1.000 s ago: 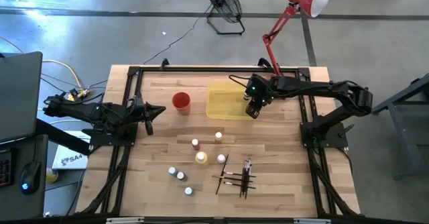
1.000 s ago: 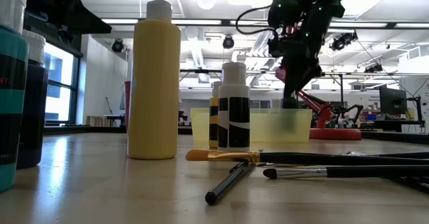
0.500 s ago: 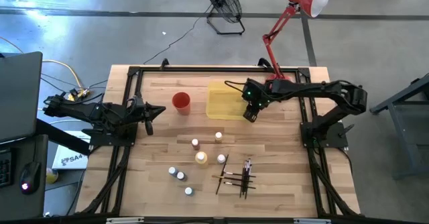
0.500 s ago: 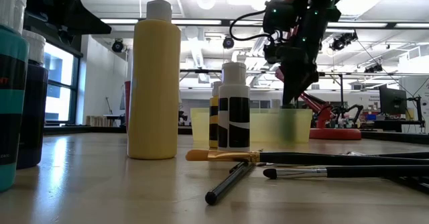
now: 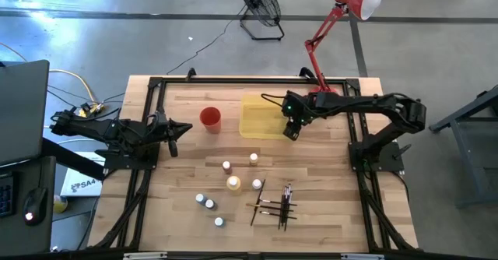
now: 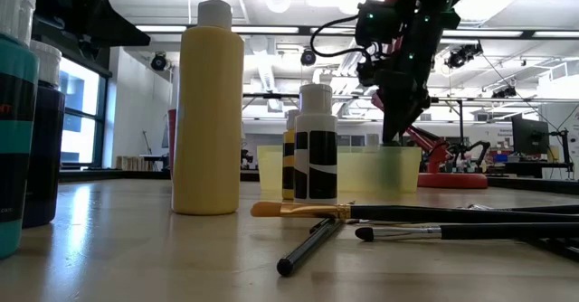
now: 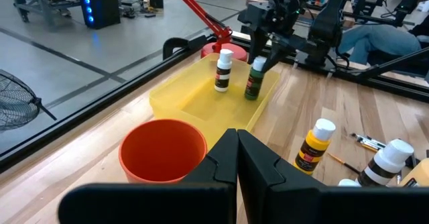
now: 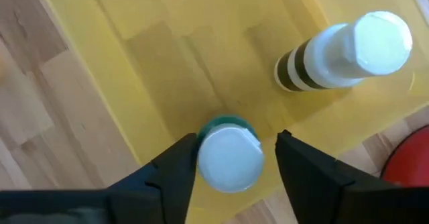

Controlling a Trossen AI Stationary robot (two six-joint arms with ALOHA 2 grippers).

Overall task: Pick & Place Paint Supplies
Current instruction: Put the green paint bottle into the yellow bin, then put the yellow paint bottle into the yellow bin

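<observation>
On the table, seen from above:
Right gripper (image 5: 290, 131): over the near right corner of the yellow tray (image 5: 257, 118), pointing down.
Left gripper (image 5: 180, 130): at the left side of the table, near the red cup (image 5: 210, 117), waiting.
Bottles on the wood (image 5: 233, 184): about seven small ones stand in a loose group in the middle, the nearest a little in front of the tray.
Brushes (image 5: 274, 203): a little pile of thin dark ones lies just right of the bottles.

From table height:
Big yellow bottle (image 6: 208, 112): stands upright close by, white cap on top.
Black and white bottle (image 6: 315, 145): upright, just in front of the tray.
Brush with a tan tip (image 6: 362, 212): lies flat across the front.
Right arm: comes down from above behind the tray's pale wall (image 6: 353, 169).

From the left wrist:
Left fingers (image 7: 234, 167): pressed together, holding nothing.
Two bottles in the tray: a white and dark one (image 7: 223, 71) and a green one (image 7: 255, 80) stand upright side by side.
Right gripper: right above the green bottle.

From the right wrist:
Right fingers (image 8: 177, 163): spread apart, one on each side of the green bottle's white cap (image 8: 229, 158), not squeezing it.
Striped bottle (image 8: 348, 51): stands near it on the tray floor.
</observation>
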